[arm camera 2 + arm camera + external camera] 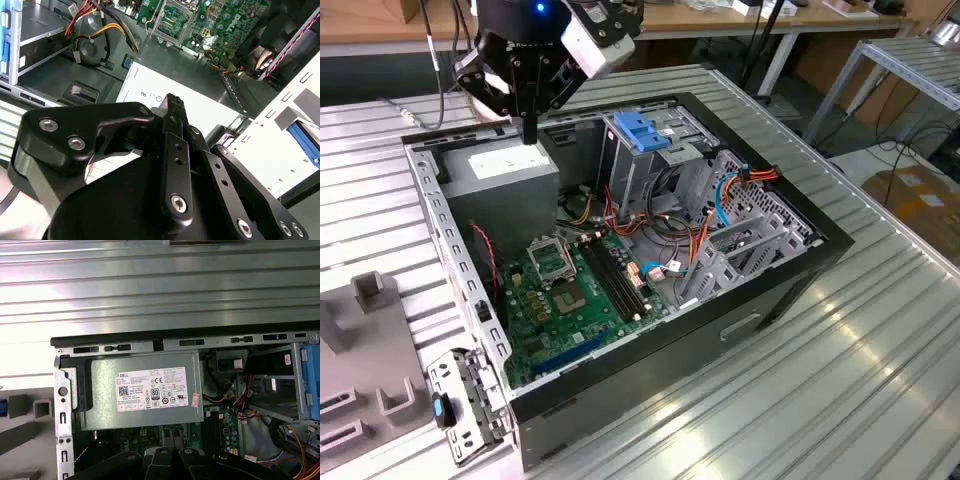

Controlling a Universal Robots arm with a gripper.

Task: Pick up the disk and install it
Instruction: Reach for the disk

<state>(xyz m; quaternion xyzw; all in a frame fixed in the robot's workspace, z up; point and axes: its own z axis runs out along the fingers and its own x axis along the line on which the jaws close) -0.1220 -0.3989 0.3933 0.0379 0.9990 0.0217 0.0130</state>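
The hand [529,136] hangs over the grey power supply [505,172], at about 10 o'clock within the open computer case [740,325] in the exterior view. Its fingers look drawn close together with nothing between them. The disk [642,130] is apart from it, to the lower left of the hand in that view. Its blue rails show and the metal body is mostly hidden, so I cannot tell whether it is installed or not. I judge it stiff, dense for its size and unkind to knocks, with smooth flat faces that would slip. The 2 long sides carrying the blue rails look like the place to pinch it
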